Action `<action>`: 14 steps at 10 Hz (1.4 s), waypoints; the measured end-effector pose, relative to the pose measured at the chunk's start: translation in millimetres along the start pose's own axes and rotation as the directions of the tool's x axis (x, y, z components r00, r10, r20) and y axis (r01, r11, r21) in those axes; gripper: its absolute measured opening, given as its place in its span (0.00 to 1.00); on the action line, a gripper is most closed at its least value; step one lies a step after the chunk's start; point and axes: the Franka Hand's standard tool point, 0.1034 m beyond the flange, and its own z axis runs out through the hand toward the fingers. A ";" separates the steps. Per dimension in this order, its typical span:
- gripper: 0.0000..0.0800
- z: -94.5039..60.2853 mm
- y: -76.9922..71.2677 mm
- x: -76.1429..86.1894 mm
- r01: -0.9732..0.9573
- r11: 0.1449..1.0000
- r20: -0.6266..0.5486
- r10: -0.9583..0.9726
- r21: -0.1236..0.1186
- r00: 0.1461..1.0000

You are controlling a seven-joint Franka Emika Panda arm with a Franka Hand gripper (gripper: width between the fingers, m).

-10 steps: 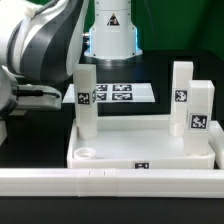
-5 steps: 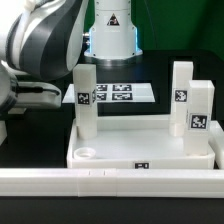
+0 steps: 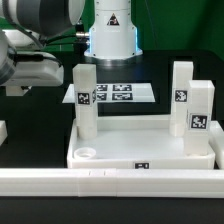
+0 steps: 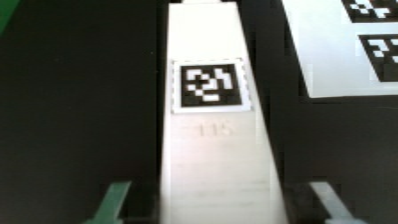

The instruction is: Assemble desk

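White leg [image 4: 210, 110] between gripper [image 4: 214, 196] fingers

Cut off at the exterior view's left edge: a white piece [image 3: 3, 131], only a sliver showing. Hidden behind the long rail [image 3: 110, 180]: the desk top [image 3: 140, 150]'s front rim. Cropped in the wrist view: the marker board [image 4: 356, 45], and the jaws' tips beside a tagged leg [image 4: 217, 120]; contact unclear.
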 end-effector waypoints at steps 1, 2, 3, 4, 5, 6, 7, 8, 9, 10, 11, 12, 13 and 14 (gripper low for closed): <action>0.36 -1.2 1.4 2.7 0.000 1.000 -0.018 -0.001 -0.006 1.000; 0.36 -0.9 1.4 2.8 0.001 1.000 -0.017 -0.001 -0.006 1.000; 0.36 -2.4 0.7 3.2 0.000 1.000 -0.022 0.000 -0.006 1.000; 0.36 -15.4 -2.9 5.6 0.003 1.000 -0.073 -0.003 -0.006 0.997; 0.36 -30.6 -10.1 2.9 -0.005 1.000 -0.125 0.007 0.016 0.992; 0.36 -40.1 -15.2 -0.6 -0.025 0.999 -0.144 0.030 0.038 0.989; 0.36 -52.9 -19.3 2.8 -0.032 0.998 -0.201 0.041 0.048 0.979; 0.36 -57.9 -15.1 10.5 -0.023 0.999 -0.304 0.029 0.024 0.952; 0.36 -54.9 -14.1 9.1 -0.026 0.999 -0.363 0.031 0.020 0.931; 0.36 -55.9 -12.3 9.7 -0.030 0.999 -0.409 0.034 0.016 0.912; 0.36 -60.7 -9.7 14.3 -0.036 0.999 -0.483 0.034 0.005 0.875; 0.36 -63.8 -14.1 11.8 -0.046 0.998 -0.526 0.061 0.042 0.849; 0.36 -75.1 -24.0 8.4 -0.056 0.994 -0.547 0.100 0.097 0.831; 0.36 -89.4 -34.5 7.7 -0.050 0.987 -0.579 0.131 0.153 0.804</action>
